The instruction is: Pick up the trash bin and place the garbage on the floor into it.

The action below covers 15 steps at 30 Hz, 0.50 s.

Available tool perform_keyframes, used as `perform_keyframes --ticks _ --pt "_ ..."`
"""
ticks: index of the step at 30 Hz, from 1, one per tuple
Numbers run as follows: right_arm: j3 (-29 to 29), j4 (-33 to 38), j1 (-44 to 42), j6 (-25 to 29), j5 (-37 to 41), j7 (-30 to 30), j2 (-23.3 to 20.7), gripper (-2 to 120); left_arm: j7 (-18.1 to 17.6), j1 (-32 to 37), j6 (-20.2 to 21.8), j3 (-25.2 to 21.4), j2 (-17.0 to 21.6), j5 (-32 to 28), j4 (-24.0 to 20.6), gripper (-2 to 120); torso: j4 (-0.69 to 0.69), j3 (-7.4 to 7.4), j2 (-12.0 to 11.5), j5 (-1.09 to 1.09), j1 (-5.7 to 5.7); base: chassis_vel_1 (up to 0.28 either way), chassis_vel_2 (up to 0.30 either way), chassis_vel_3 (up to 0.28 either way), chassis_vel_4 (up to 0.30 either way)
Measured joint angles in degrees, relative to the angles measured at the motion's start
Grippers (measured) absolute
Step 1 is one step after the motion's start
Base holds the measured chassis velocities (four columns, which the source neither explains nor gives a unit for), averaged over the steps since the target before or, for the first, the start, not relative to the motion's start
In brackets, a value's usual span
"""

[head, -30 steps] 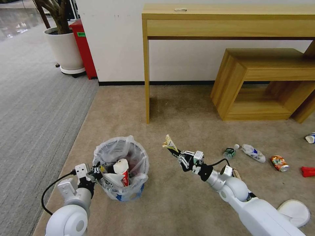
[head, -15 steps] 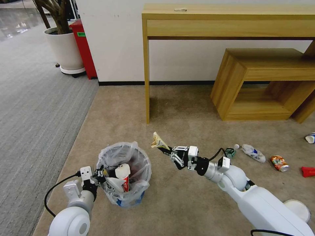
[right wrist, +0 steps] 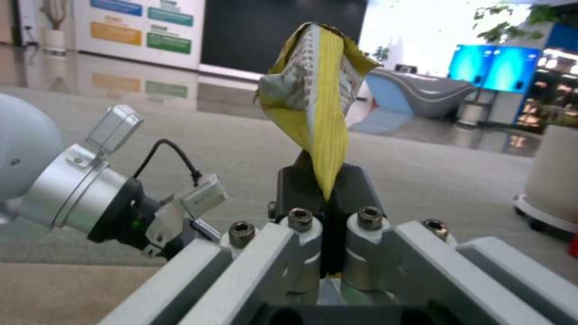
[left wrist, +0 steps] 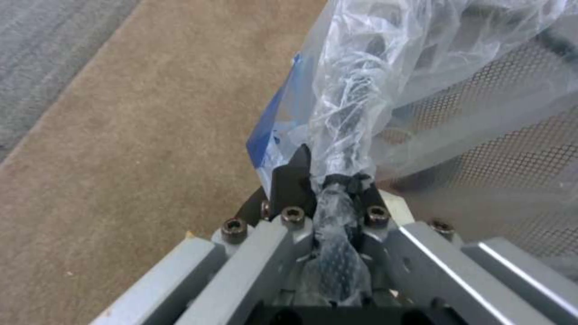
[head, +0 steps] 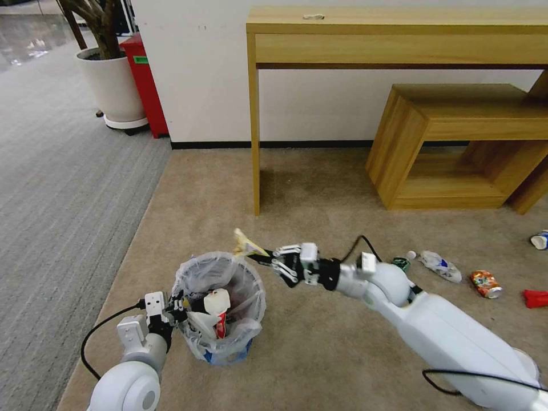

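- The trash bin (head: 220,311) is held up over the floor (head: 319,342), the beige carpet, near its left edge where the grey ribbed carpet (head: 63,188) begins. Its clear bag lining is crinkled over the rim, with blue showing low down.
- The left gripper (head: 174,302) is at the bin's left rim; in the left wrist view its fingers (left wrist: 295,176) are clamped on the rim and the bag plastic (left wrist: 349,113) bunched over it.
- Inside the bin lie a white slipper (head: 202,319) and a red-white carton (head: 218,311), below the rim.
- The right gripper (head: 264,260) is raised just beside the bin's far rim, its fingers (right wrist: 310,180) pinched narrow on a crumpled yellow wrapper (head: 244,244), which sticks up over the rim's edge.
- More garbage lies on the floor to the right, well apart from the bin: a green can (head: 401,264), a clear bottle (head: 439,266), an orange crushed can (head: 486,283), a red wrapper (head: 535,298) and a blue-white cup (head: 540,240).
- A wooden console table (head: 399,34) and a low wooden bench (head: 456,142) stand against the wall.
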Motion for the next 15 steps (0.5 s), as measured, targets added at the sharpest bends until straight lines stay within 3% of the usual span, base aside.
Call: perform_keyframes --ticks 15 --pt "-13.1 3.6 9.8 -9.9 -3.2 10.9 -0.1 0 0.1 0.1 -0.7 -1.2 -0.5 0.1 0.3 2 -0.03 -0.01 0.0 -0.01 0.00 0.000 0.000 0.000 0.000"
